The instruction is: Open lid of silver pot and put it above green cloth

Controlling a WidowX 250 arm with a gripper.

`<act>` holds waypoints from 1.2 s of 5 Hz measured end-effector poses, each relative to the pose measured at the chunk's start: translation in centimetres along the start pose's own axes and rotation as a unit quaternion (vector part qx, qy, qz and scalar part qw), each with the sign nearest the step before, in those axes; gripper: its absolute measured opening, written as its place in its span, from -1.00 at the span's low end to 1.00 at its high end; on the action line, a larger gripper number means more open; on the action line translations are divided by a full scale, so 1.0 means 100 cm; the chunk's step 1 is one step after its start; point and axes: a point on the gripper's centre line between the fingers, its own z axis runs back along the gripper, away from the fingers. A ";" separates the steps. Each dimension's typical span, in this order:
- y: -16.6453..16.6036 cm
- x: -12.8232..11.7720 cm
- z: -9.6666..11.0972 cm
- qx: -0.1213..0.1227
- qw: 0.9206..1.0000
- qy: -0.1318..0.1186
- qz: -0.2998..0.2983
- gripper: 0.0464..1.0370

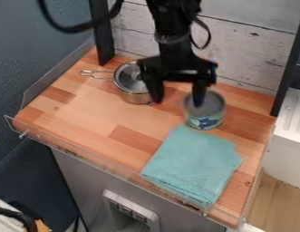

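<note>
My gripper (178,97) hangs over the back middle of the wooden counter, open, its two fingers wide apart with nothing between them. The left finger stands in front of the right side of the silver pot (137,97); whether they touch I cannot tell. A lid (129,78) lies on the pot, partly covered by the gripper, and the pot's wire handle points left. The green cloth (193,164) lies folded flat at the front right of the counter.
A tin can (205,121) stands right behind the cloth, with the gripper's right finger over its top. The wooden counter (91,115) has a clear rim along its front and left edges. Dark posts and a white plank wall stand at the back.
</note>
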 end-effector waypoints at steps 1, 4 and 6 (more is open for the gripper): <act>0.024 0.031 -0.002 0.018 0.999 -0.010 0.042 0.93; 0.072 0.070 -0.021 0.060 0.984 -0.025 0.168 0.93; 0.082 0.077 -0.041 0.085 0.976 -0.037 0.199 0.93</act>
